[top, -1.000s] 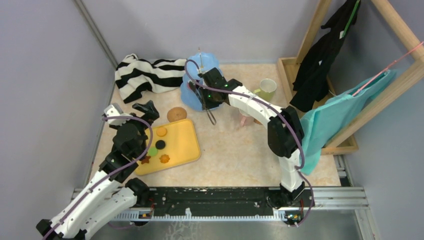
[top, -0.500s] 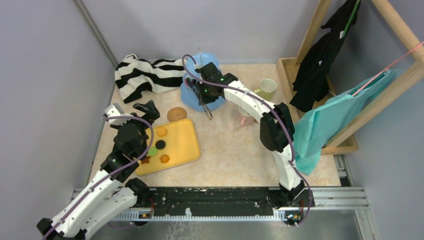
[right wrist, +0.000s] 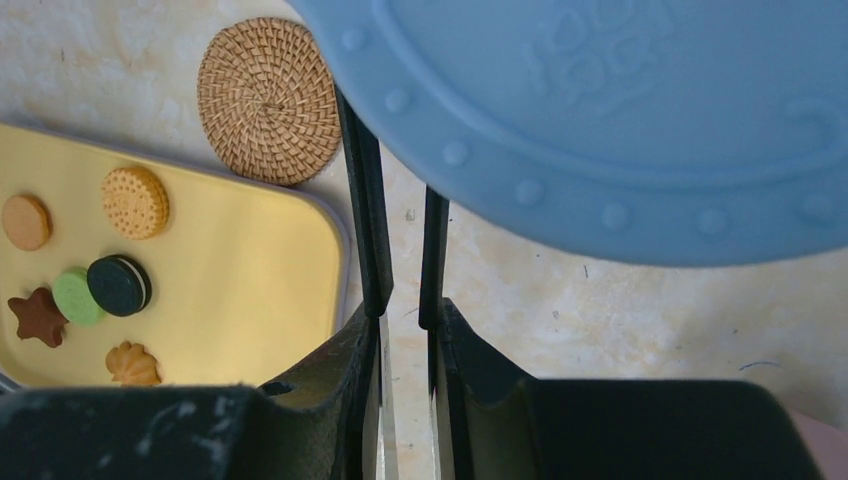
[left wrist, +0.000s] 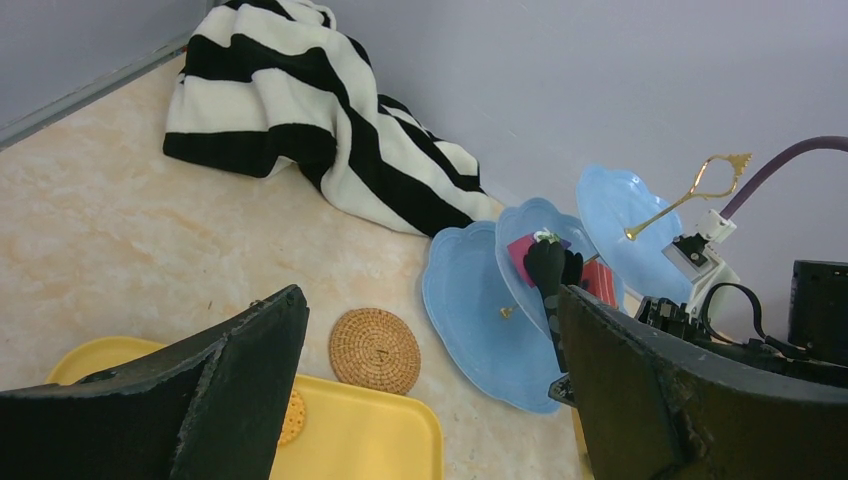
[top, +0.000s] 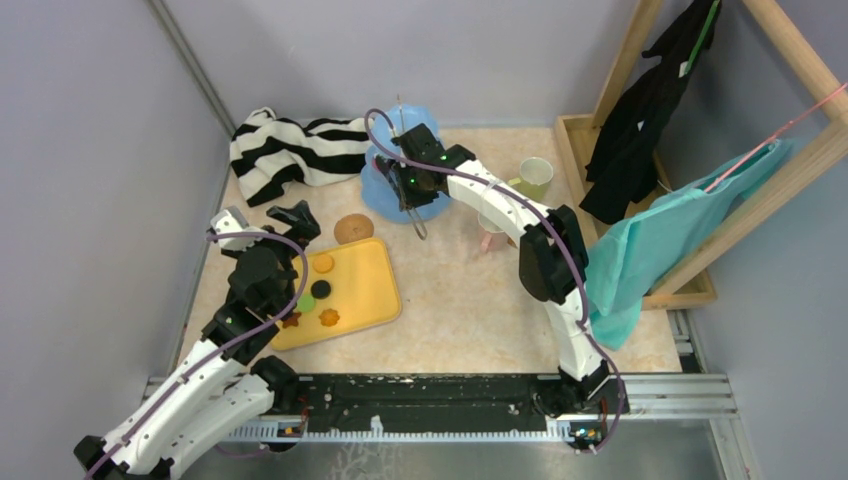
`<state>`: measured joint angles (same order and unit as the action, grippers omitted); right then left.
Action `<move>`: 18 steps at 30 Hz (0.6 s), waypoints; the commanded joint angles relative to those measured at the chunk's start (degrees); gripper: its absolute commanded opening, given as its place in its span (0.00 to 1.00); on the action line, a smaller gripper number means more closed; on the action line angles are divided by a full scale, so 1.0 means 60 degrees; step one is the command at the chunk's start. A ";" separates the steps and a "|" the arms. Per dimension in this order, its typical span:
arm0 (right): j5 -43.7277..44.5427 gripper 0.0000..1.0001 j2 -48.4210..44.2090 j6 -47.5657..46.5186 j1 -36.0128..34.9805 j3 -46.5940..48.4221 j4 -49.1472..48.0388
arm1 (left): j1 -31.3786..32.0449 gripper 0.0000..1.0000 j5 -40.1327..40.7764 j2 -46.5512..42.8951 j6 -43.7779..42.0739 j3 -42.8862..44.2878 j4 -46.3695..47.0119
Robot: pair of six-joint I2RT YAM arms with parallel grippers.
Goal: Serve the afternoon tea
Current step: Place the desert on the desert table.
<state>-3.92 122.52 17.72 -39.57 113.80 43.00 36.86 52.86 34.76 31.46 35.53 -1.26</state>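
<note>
Right gripper [right wrist: 398, 215] a slit apart, tips hidden by the stand [right wrist: 600, 120], load unclear; I'd withdraw level, not nudging it. Left gripper [left wrist: 430, 300] gapes empty.

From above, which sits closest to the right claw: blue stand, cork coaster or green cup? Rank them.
1. Light-blue tiered stand, directly beside the right gripper.
2. Cork coaster, to its left.
3. Yellow-green cup, off to the right.

pale booth corner
lilac-grey walls [top: 450, 50], beige marbled tabletop [top: 470, 300]; wooden rack [top: 624, 62] at right holds a black garment [top: 640, 130] and a teal cloth [top: 680, 240].
</note>
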 commanded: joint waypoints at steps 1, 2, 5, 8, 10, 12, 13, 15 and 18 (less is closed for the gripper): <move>0.0140 0.20 0.0070 0.0006 0.0087 0.0551 -0.0198 | -0.0035 0.99 -0.0094 -0.0008 -0.0047 -0.0084 0.0226; 0.0161 0.21 0.0073 -0.0006 0.0091 0.0535 -0.0188 | -0.0035 0.99 -0.0092 -0.0008 -0.0057 -0.0078 0.0224; 0.0170 0.24 0.0058 -0.0008 0.0097 0.0475 -0.0192 | -0.0035 0.99 -0.0084 -0.0010 -0.0054 -0.0091 0.0224; 0.0163 0.26 0.0033 -0.0005 0.0124 0.0416 -0.0220 | -0.0035 0.99 -0.0087 -0.0009 -0.0063 -0.0084 0.0224; 0.0156 0.27 0.0019 0.0007 0.0149 0.0386 -0.0229 | -0.0035 0.99 -0.0084 -0.0008 -0.0065 -0.0078 0.0236; 0.0131 0.29 0.0024 0.0006 0.0146 0.0384 -0.0236 | -0.0035 0.99 -0.0080 -0.0001 -0.0068 -0.0069 0.0239; 0.0153 0.29 0.0017 0.0006 0.0144 0.0377 -0.0238 | -0.0033 0.99 -0.0085 0.0006 -0.0085 -0.0063 0.0239; 0.0170 0.29 -0.0019 0.0007 0.0149 0.0335 -0.0246 | -0.0035 0.99 -0.0080 0.0007 -0.0098 -0.0062 0.0241; 0.0170 0.30 -0.0125 0.0008 0.0164 0.0224 -0.0323 | -0.0035 0.99 -0.0080 -0.0001 -0.0112 -0.0047 0.0239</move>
<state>-3.53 122.52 17.74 -39.24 113.80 42.98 36.86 52.86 34.76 31.42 35.53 -1.26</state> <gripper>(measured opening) 0.303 0.991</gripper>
